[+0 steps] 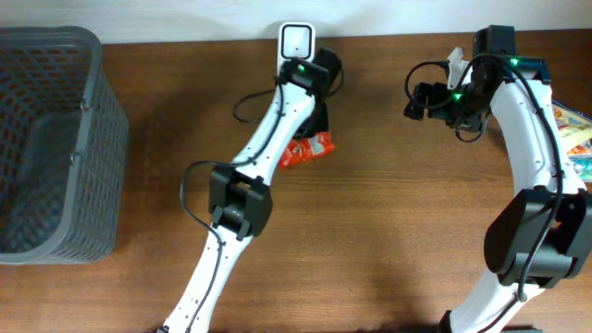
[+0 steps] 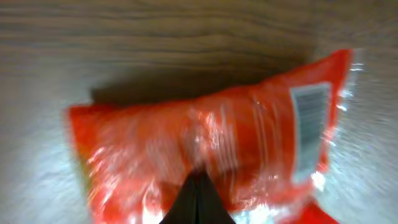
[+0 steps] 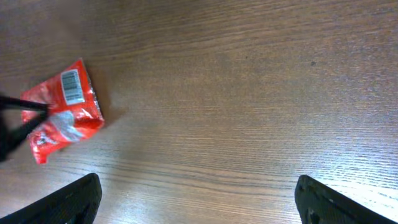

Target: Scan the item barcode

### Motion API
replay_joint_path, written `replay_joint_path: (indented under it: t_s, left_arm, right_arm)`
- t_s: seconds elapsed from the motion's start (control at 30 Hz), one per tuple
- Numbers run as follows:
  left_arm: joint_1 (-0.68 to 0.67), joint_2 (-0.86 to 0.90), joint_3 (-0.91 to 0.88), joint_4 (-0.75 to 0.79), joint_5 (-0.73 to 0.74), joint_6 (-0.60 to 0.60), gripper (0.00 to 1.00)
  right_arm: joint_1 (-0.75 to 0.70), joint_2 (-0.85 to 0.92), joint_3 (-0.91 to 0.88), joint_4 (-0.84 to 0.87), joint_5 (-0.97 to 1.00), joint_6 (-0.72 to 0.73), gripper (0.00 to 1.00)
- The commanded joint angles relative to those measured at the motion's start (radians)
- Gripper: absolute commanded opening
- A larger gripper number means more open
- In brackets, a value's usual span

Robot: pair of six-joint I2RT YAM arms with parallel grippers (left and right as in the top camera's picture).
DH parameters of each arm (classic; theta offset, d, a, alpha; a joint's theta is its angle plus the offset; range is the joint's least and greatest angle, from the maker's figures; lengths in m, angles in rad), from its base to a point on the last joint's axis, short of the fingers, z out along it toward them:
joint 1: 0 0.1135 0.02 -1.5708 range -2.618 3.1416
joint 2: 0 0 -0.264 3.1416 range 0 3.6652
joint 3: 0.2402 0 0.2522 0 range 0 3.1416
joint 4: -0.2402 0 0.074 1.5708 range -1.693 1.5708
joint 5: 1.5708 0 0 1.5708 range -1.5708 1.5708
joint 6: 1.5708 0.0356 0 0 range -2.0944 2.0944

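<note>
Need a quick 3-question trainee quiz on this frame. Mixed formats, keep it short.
1. True or false: the right gripper has open jaws and holds nothing.
2. What is the left gripper shut on? A) red packet B) a bottle C) a cloth
3. Fill in: the white striped label near one end of the packet is its ___.
Key: 1 true; 2 A; 3 barcode.
</note>
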Motion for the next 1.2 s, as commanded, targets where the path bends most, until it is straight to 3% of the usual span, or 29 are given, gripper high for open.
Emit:
replay_joint_path:
  t_s: [0.0, 0.13, 0.27, 0.47, 0.63, 0.7, 0.77, 0.87, 0.9, 0.93, 0.97, 1.03, 1.1, 1.13, 1.17]
  left_arm:
    - [-0.006, 0.024, 0.010, -0.018, 0.018, 0.105, 0.00]
    - [0.047, -0.100, 0.151, -0.156, 0.018, 0.104, 0.00]
    - [0.035, -0.111, 0.089, -0.183, 0.021, 0.103, 0.00]
    - [-0.022, -0.111, -0.323, -0.058, -0.074, 0.081, 0.00]
    - [-0.004, -0.169, -0.202, -0.097, -0.125, 0.081, 0.00]
    - [-0.004, -0.177, -0.175, -0.016, -0.119, 0.080, 0.00]
    - [-0.005, -0.174, -0.212, 0.077, -0.111, -0.045, 0.00]
    - [-0.029, -0.174, -0.325, 0.169, -0.061, -0.052, 0.00]
    - [-0.037, -0.174, -0.379, 0.207, -0.062, -0.051, 0.04]
    - [-0.038, -0.174, -0.422, 0.232, -0.066, -0.037, 0.15]
    - [-0.037, -0.174, -0.428, 0.229, -0.069, 0.049, 0.21]
    - [-0.015, -0.209, -0.375, 0.153, -0.069, 0.093, 0.19]
    - [0.024, -0.264, -0.244, 0.065, -0.069, 0.097, 0.31]
    - [0.044, -0.290, -0.192, 0.047, -0.069, 0.130, 0.50]
    - [0.066, -0.310, -0.160, 0.045, -0.077, 0.161, 0.81]
  right_arm:
    - [-0.001, 0.001, -0.004, 0.000, 0.009, 0.010, 0.98]
    - [-0.001, 0.001, -0.004, 0.000, 0.009, 0.011, 0.98]
    - [-0.001, 0.001, -0.004, 0.000, 0.009, 0.010, 0.98]
    - [-0.001, 0.001, -0.004, 0.000, 0.009, 0.010, 0.99]
    - [-0.001, 0.001, -0.004, 0.000, 0.009, 0.010, 0.99]
    - [-0.001, 0.001, -0.004, 0.000, 0.009, 0.010, 0.99]
    - [-0.001, 0.001, -0.004, 0.000, 0.009, 0.010, 0.99]
    - [-0.001, 0.001, -0.004, 0.000, 0.009, 0.011, 0.98]
    - [-0.001, 0.001, -0.004, 0.000, 0.009, 0.011, 0.98]
    - [-0.001, 0.001, -0.004, 0.000, 0.009, 0.010, 0.99]
    - [-0.001, 0.001, -0.004, 0.000, 0.009, 0.010, 0.98]
    - [-0.001, 0.001, -0.004, 0.000, 0.009, 0.011, 0.99]
    - [-0.001, 0.001, -0.004, 0.000, 0.009, 0.010, 0.98]
    - [-0.001, 0.001, -0.004, 0.000, 0.009, 0.010, 0.99]
    - [-0.001, 0.001, -0.004, 0.000, 0.009, 0.011, 0.99]
